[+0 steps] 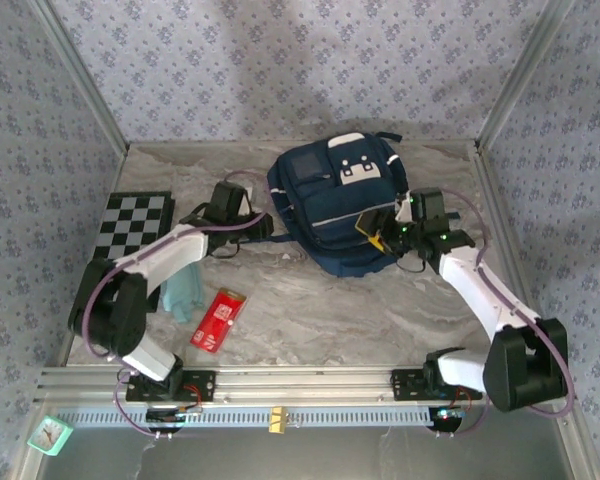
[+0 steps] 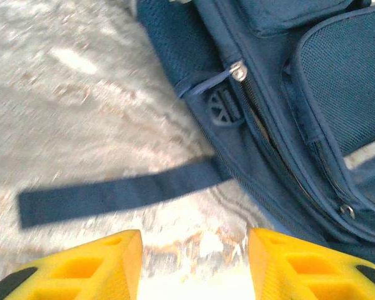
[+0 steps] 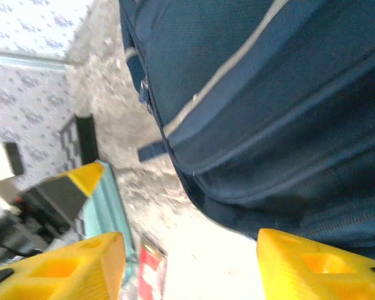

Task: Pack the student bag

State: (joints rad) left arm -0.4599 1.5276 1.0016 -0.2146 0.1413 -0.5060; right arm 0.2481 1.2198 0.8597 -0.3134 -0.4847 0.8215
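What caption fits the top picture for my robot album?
Left gripper and right gripper flank the blue student bag; checkerboard and red packet lie on the table.

- Table [image 1: 320, 325]: grey-white marbled surface, on which all the loose items are laid.
- Checkerboard [image 1: 132, 222]: black and white squares, laid flat at the left edge of the table.
- Red packet [image 1: 218, 320]: flat, with white print, placed at a slant at front left.
- Pale teal item [image 1: 183, 292]: set just left of the red packet; kind not made out.
- Metal rail [image 1: 300, 381]: fixed along the near edge; a small yellow piece [image 1: 277, 420] is seen at its middle.
- Small teal square object [image 1: 50, 433]: seen off the table's front-left corner.
- Walls [image 1: 230, 70]: papered in a blue floral print.
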